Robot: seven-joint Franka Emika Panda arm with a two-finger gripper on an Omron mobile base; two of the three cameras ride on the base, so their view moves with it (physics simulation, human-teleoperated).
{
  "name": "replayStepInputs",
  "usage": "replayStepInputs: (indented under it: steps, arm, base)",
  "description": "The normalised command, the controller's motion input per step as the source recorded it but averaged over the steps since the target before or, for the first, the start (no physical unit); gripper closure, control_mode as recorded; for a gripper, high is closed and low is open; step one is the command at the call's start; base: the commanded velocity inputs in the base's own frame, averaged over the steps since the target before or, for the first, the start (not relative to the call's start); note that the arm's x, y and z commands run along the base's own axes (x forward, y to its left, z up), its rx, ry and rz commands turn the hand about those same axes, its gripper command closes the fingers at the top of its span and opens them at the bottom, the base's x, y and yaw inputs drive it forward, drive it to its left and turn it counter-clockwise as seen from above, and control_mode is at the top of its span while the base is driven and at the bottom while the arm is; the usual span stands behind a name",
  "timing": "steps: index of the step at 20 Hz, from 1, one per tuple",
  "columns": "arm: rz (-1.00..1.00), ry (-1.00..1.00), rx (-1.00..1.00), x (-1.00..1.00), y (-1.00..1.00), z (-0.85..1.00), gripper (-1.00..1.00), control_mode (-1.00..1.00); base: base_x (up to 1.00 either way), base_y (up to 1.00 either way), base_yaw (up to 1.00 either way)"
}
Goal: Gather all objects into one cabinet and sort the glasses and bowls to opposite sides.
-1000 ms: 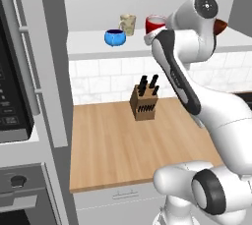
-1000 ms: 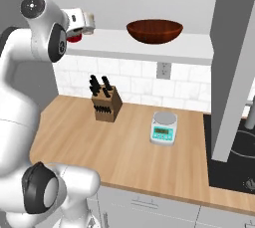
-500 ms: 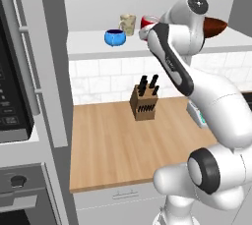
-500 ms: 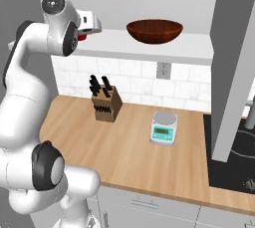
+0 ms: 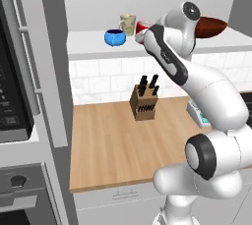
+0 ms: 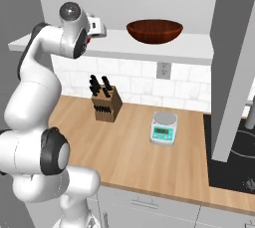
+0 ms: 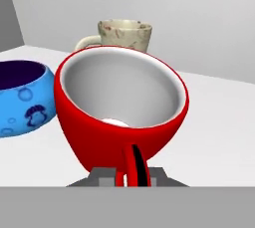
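No legible writing anywhere; scale (image 6: 164, 129) display too small to read. Red mug (image 7: 122, 108) glossy, pale grey inside, thin looped handle toward camera, tilted with mouth facing forward. Gripper (image 7: 125, 176) at the handle, dark parts either side of it; grip itself hidden, cannot tell whether clamped. Mug raised over white shelf (image 5: 88, 43), just right of tan cup (image 7: 125, 35) and blue bowl (image 7: 21, 97). Tan cup speckled, with a handle on its left. Blue bowl bubble-patterned, dark inside. Hand view alone gives these surface details. Left base view places blue bowl (image 5: 115, 37) left of tan cup (image 5: 128, 23), mug (image 5: 141, 27) beside them. Right base view alone shows whole brown bowl (image 6: 154, 30), well right of mug, plus knife block (image 6: 103, 101) on wooden counter (image 6: 134, 152) below.
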Motion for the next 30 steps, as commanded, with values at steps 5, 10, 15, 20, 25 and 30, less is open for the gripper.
replayStepInputs:
  steps: [5,10,15,20,25,30]
  arm:
    - [0.09,0.01,-0.10,0.06,0.00,-0.06,1.00,-1.00]
    - [0.07,0.00,-0.07,0.20,0.14,-0.28,1.00,-1.00]
    - [0.00,0.00,-0.01,0.45,0.48,-0.31,1.00,-1.00]
    - [0.00,0.00,-0.06,0.36,0.30,-0.26,1.00,-1.00]
    - [0.00,0.00,-0.10,0.08,0.04,-0.17,-1.00,-1.00]
    - [0.00,0.00,-0.06,0.00,0.00,-0.04,-1.00,-1.00]
  base:
    - [0.00,0.00,0.00]
    - [0.00,0.00,0.00]
    - [0.00,0.00,0.00]
    - [0.00,0.00,0.00]
    - [0.00,0.00,0.00]
    - [0.00,0.00,0.00]
